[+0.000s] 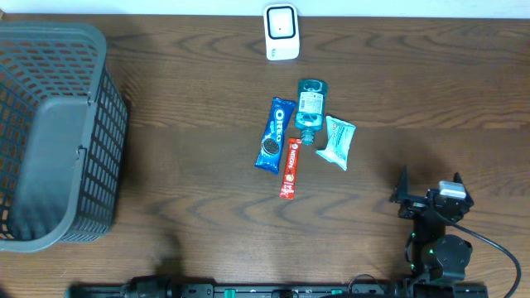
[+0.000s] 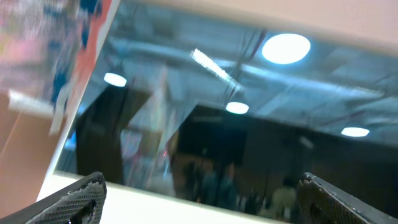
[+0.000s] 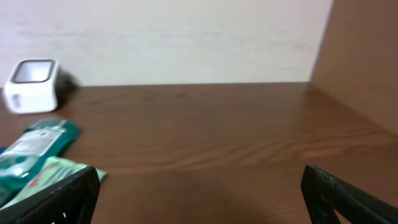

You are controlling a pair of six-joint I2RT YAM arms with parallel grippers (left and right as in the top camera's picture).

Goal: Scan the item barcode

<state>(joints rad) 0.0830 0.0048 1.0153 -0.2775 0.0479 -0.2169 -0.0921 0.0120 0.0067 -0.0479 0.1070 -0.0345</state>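
Both our grippers are spread wide, holding nothing. The right gripper (image 3: 199,196) sits low over the table (image 1: 190,99), at 4 o'clock from the items, and the left gripper (image 2: 202,202) is tipped up at ceiling lights (image 2: 285,48). Oreo pack (image 1: 275,134), teal bottle (image 1: 311,108), red stick pack (image 1: 291,168) and green pouch (image 1: 338,141) lie clustered mid-table — the white scanner (image 1: 281,33) at their 12 o'clock, the basket (image 1: 103,157) at 9.
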